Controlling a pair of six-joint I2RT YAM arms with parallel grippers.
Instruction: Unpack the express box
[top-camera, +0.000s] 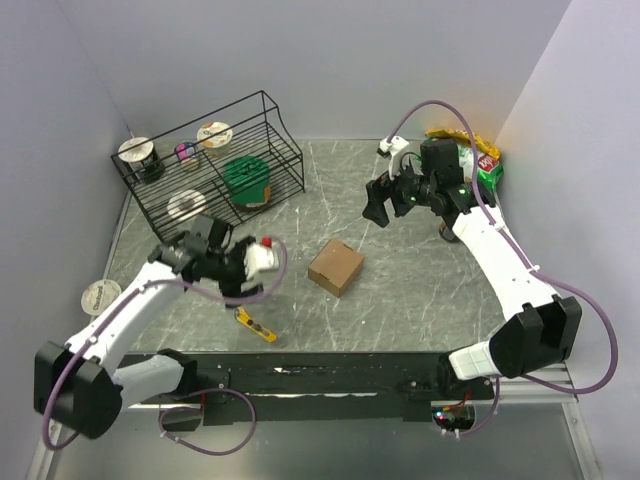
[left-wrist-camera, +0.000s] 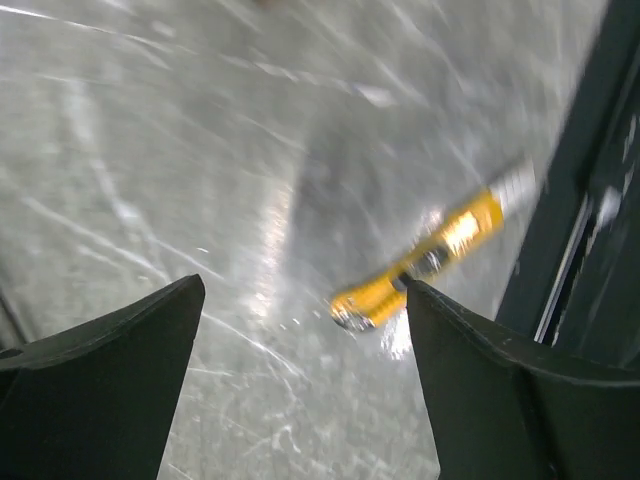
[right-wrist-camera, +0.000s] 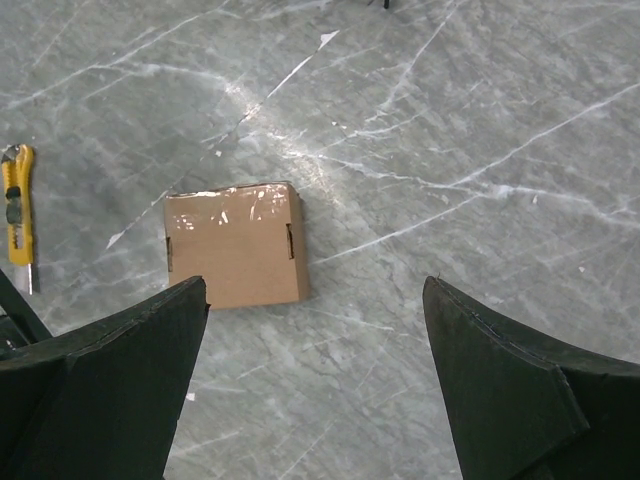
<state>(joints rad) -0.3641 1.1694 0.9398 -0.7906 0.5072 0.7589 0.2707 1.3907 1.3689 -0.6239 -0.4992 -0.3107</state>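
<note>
The express box (top-camera: 336, 266), a small closed brown carton, sits on the marble table near its middle; it also shows in the right wrist view (right-wrist-camera: 235, 246), taped shut. A yellow utility knife (top-camera: 255, 326) lies on the table near the front edge and shows in the left wrist view (left-wrist-camera: 420, 262) and the right wrist view (right-wrist-camera: 17, 206). My left gripper (top-camera: 237, 275) is open and empty above the table, just behind the knife. My right gripper (top-camera: 382, 207) is open and empty, up in the air to the right of and behind the box.
A black wire rack (top-camera: 210, 160) with cups and a green-lidded tub stands at the back left. A green snack bag (top-camera: 487, 165) and a yellow bag lie at the back right. A white round lid (top-camera: 99, 296) lies at the left. A black rail (top-camera: 330, 372) runs along the front edge.
</note>
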